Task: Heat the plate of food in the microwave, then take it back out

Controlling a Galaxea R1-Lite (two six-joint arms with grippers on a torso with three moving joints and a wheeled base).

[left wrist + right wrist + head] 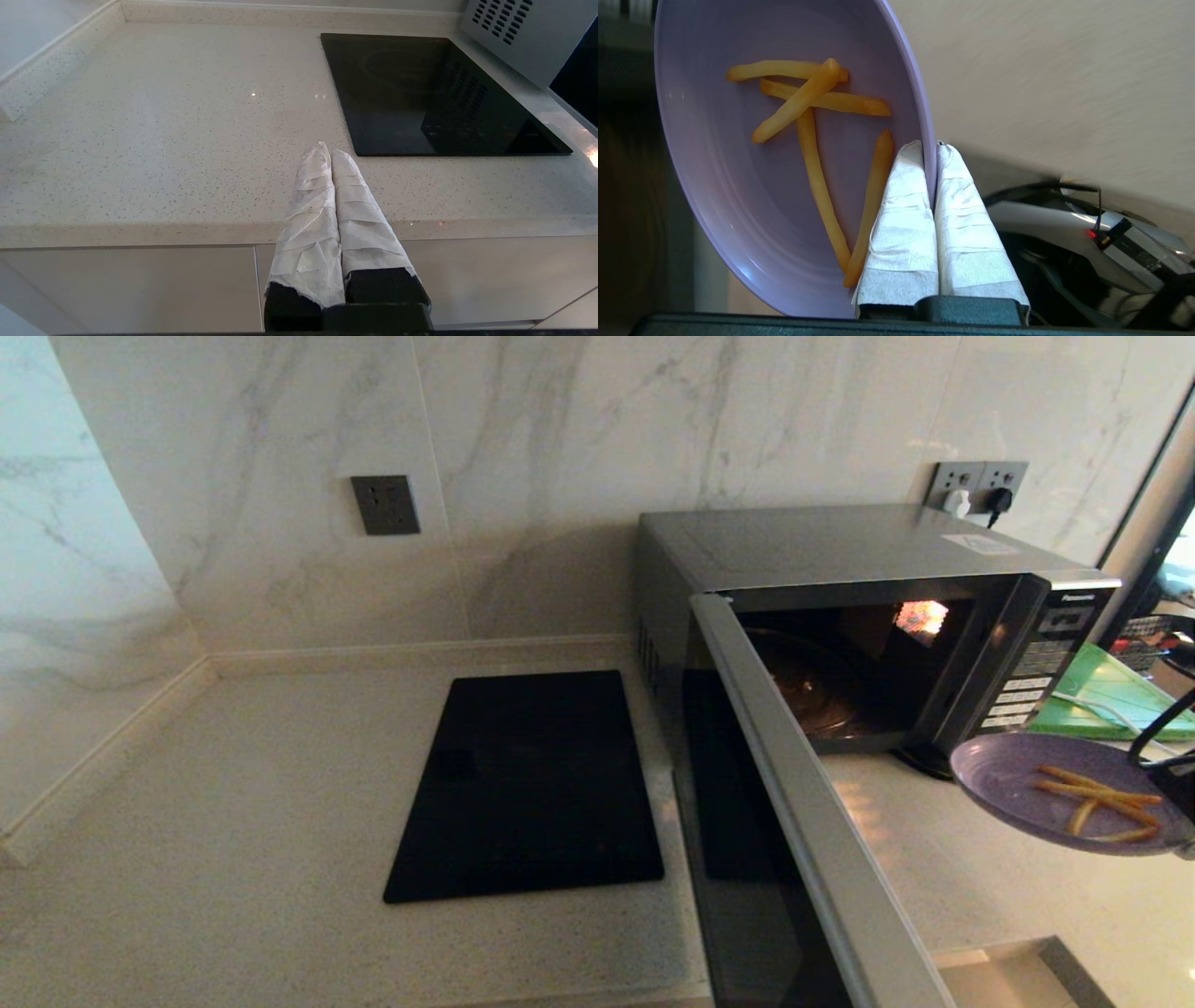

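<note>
The left gripper (331, 151) hangs at the bench (233, 859) front edge, jaws pressed together, with the black cooktop (527, 784) toward its 1 o'clock. The microwave (840, 551) stands open, cavity lit, door swung toward 6 o'clock. At its 4 o'clock the right gripper (930, 145) pinches the plate of food (1018, 784) by its rim, in the air, fries on it

A home kitchen: a speckled stone counter (233, 784) with inset black cooktop (532, 789), a microwave (840, 579), marble-look wall tiles (579, 448), wall sockets (385, 505) and cabinet fronts (140, 289) below.
</note>
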